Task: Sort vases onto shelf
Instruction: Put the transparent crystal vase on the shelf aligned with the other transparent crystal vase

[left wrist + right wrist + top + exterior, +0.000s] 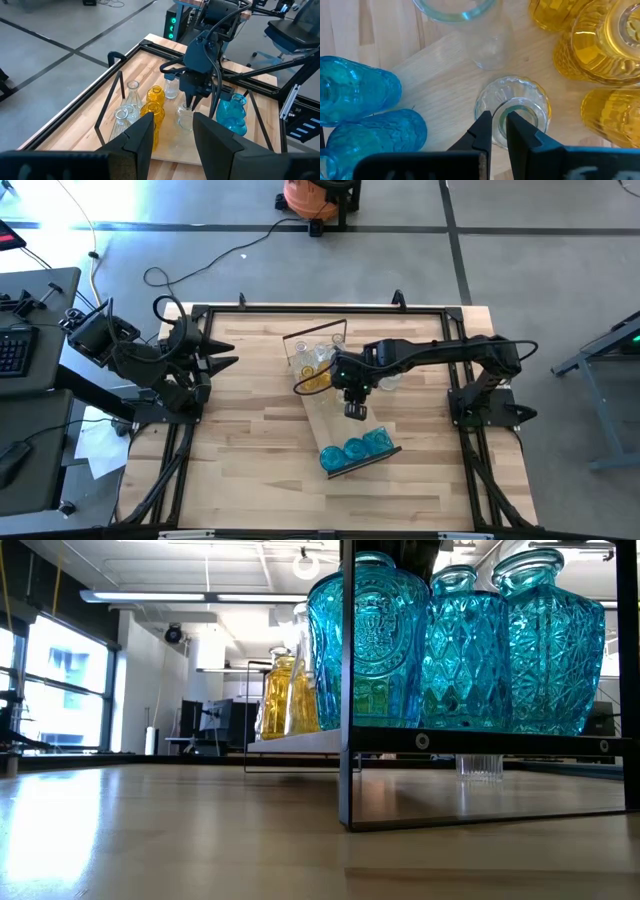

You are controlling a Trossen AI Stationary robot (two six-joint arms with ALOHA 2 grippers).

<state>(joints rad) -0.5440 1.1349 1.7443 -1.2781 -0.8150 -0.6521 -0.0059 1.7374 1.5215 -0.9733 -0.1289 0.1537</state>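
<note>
The shelf [328, 420] lies slantwise on the table's middle. Three blue vases [355, 448] stand on its near end and fill the low view [460, 640]. Amber vases [315, 378] and clear ones [308, 352] stand toward its far end. My right gripper [355, 411] points down over the plank's middle, shut on the mouth of a small clear vase [512, 107] that stands on the plank beside the amber vases [600, 45]. My left gripper [172, 137] hangs open and empty above the table's left side [232, 355]. My right gripper has the clear vase's rim [500, 116] between its two fingers, one finger [520, 127] inside the mouth and the other [482, 127] outside the neck. The fingers come from above, pointing steeply down. The vase stands upright with its base on the shelf [185, 120].
One more clear vase [171, 87] stands on the table past the shelf's right side. Dark metal frame rims [345, 690] rise at the shelf's short ends. Bare tabletop [260, 470] lies near and left of the shelf.
</note>
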